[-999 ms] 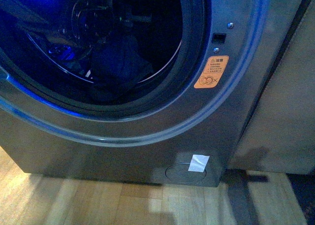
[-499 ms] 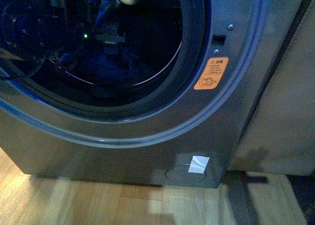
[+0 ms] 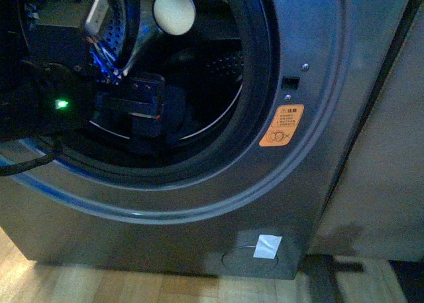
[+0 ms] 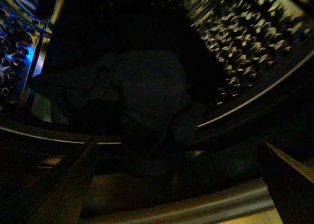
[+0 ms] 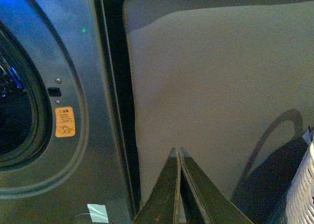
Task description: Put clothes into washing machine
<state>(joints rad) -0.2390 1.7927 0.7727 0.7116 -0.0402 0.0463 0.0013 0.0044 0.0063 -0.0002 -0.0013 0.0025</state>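
Observation:
The dark grey washing machine (image 3: 291, 44) fills the front view, its round port (image 3: 255, 84) open and its steel drum (image 3: 225, 64) showing. My left arm reaches into the port, and my left gripper (image 3: 136, 107) is open and empty. In the left wrist view the navy clothes (image 4: 147, 94) lie crumpled on the bottom of the perforated drum (image 4: 245, 42), beyond my open gripper (image 4: 176, 185) and apart from it. My right gripper (image 5: 176, 151) is shut and empty, outside the machine (image 5: 98, 136), in front of a beige panel.
An orange warning sticker (image 3: 281, 125) sits right of the port. A white tape patch (image 3: 267, 246) is low on the machine front. A beige cabinet (image 3: 384, 150) stands to the right, with wood floor (image 3: 99, 283) below. A white basket (image 5: 304, 185) shows in the right wrist view.
My left arm is still in the front view at the port and now partly covers the clothes there. The machine sits lower in the picture than before.

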